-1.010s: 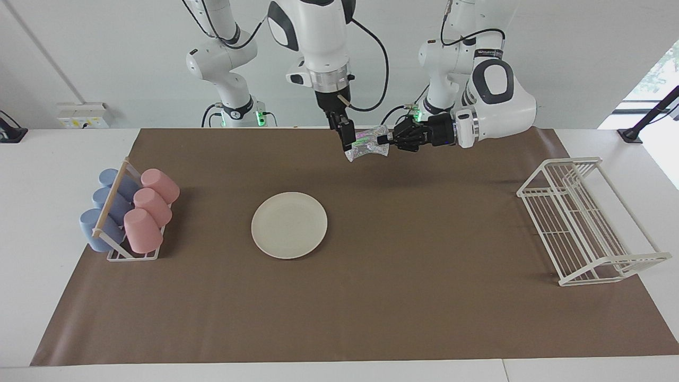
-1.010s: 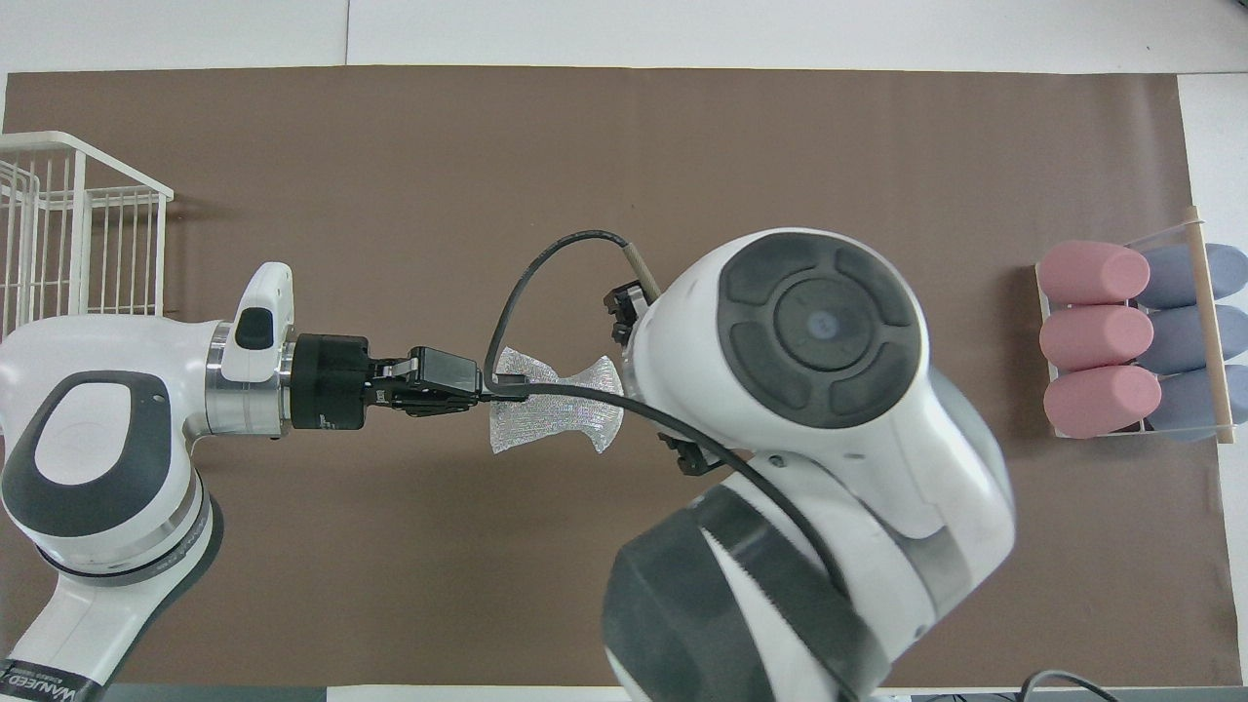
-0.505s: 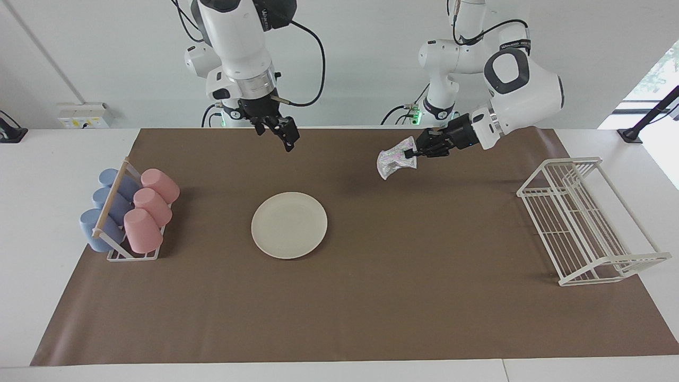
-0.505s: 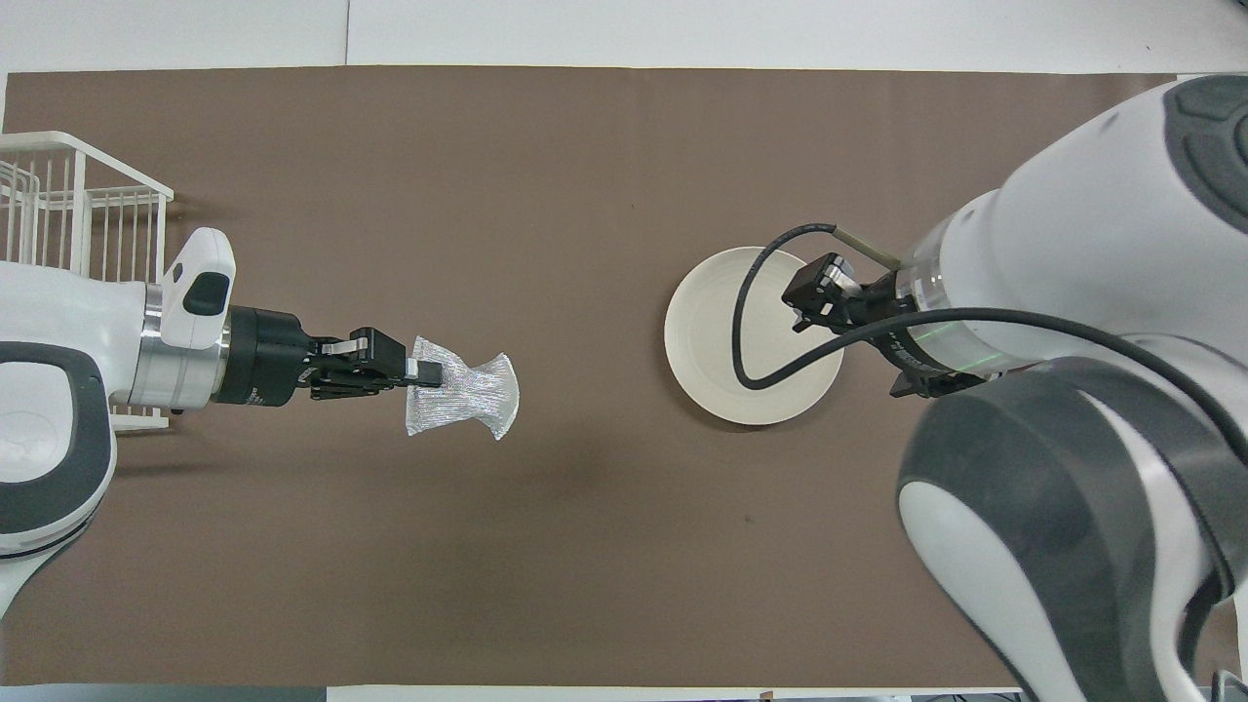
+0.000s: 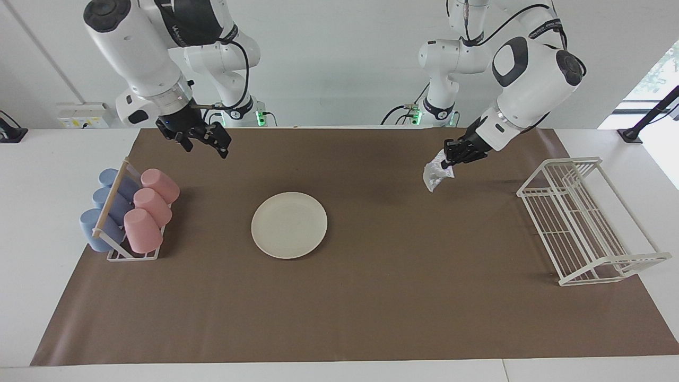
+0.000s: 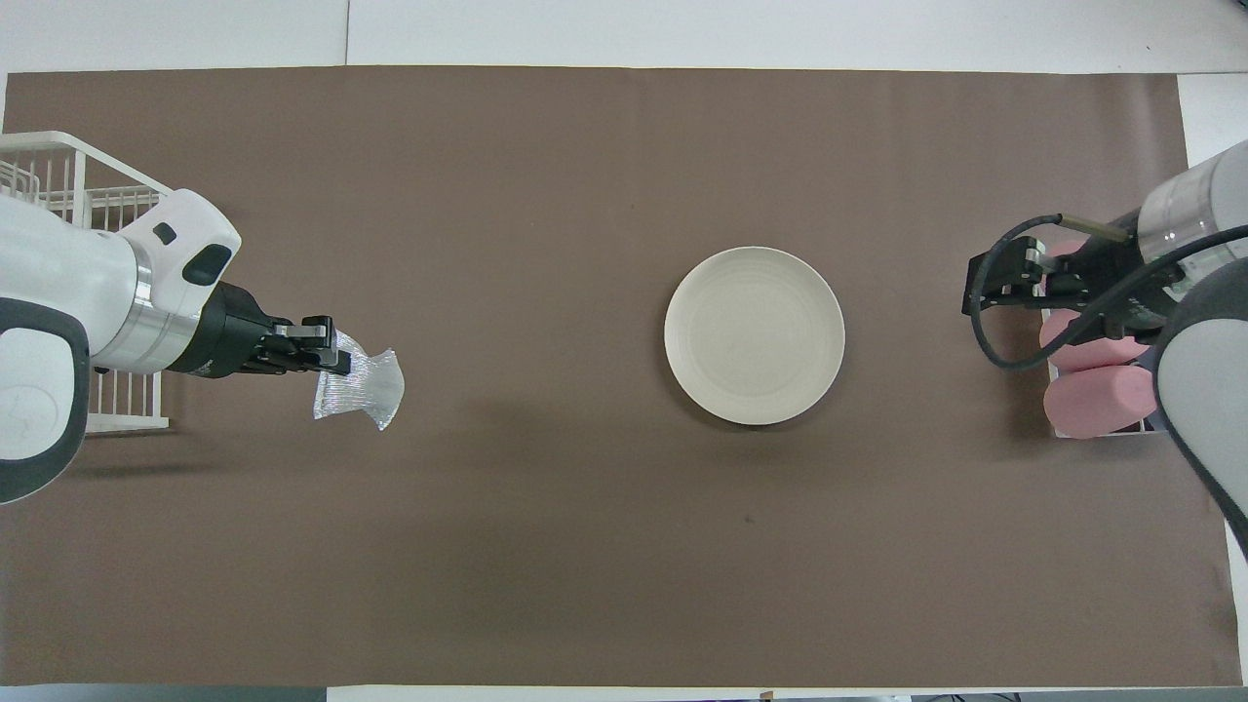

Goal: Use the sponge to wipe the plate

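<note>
The cream-white plate (image 5: 289, 225) (image 6: 755, 334) lies flat on the brown mat, mid-table, with nothing on it. My left gripper (image 5: 450, 159) (image 6: 327, 349) is shut on one edge of the silvery sponge (image 5: 434, 176) (image 6: 359, 388), which hangs limp in the air over the mat between the plate and the wire rack. My right gripper (image 5: 204, 143) (image 6: 987, 288) is open and holds nothing. It hangs raised over the mat by the cup rack, well clear of the plate.
A rack of pink and blue cups (image 5: 130, 212) (image 6: 1092, 390) stands at the right arm's end of the mat. A white wire dish rack (image 5: 583, 223) (image 6: 58, 195) stands at the left arm's end. The brown mat (image 5: 371, 307) covers the table.
The right gripper has swung off toward the cup rack. The left gripper has carried the sponge toward the wire rack, and it now hangs down.
</note>
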Robot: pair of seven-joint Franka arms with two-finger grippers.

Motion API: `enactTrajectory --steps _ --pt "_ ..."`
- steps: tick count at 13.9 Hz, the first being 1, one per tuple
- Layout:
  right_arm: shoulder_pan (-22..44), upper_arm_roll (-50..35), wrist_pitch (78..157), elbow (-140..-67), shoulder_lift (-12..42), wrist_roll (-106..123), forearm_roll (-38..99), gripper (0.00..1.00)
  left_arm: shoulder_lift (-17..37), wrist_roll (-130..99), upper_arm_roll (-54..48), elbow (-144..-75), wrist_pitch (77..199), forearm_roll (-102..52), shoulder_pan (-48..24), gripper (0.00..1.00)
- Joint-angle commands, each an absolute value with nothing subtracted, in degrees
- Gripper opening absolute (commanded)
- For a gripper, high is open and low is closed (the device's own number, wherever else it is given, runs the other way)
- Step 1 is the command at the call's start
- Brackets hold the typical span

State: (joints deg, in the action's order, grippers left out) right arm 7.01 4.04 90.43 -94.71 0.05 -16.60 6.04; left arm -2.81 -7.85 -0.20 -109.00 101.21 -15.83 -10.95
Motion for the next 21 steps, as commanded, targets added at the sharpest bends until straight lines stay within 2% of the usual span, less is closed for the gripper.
enactTrajectory --steps 1,4,12,15,18,21 --pt "4.8 3.2 91.5 -96.2 -1.0 -8.3 5.3 1.00 2.4 -11.4 -0.3 -98.6 93.2 -2.0 -11.6 0.00" --pt "4.1 3.2 92.2 -96.2 -0.8 -6.2 5.3 1.00 4.8 -11.9 -0.5 -95.0 88.3 14.7 -14.6 0.00" --pt "4.2 6.1 93.4 -98.9 -2.2 -0.5 4.6 1.00 9.8 -17.4 -0.5 -94.9 85.9 47.9 -15.9 0.00" --pt "4.7 8.0 93.5 -98.7 -2.9 4.3 2.0 1.00 11.9 -17.8 -0.5 -95.7 88.1 57.4 -15.3 0.00" --pt "5.0 7.9 96.2 -98.3 -4.6 4.2 0.1 1.00 14.6 -29.2 -0.4 -98.9 88.2 58.5 -15.1 0.00" --pt "4.9 7.8 95.7 -98.3 -4.8 4.3 0.1 1.00 20.0 -32.2 -0.4 -98.7 88.5 64.4 -15.0 0.00"
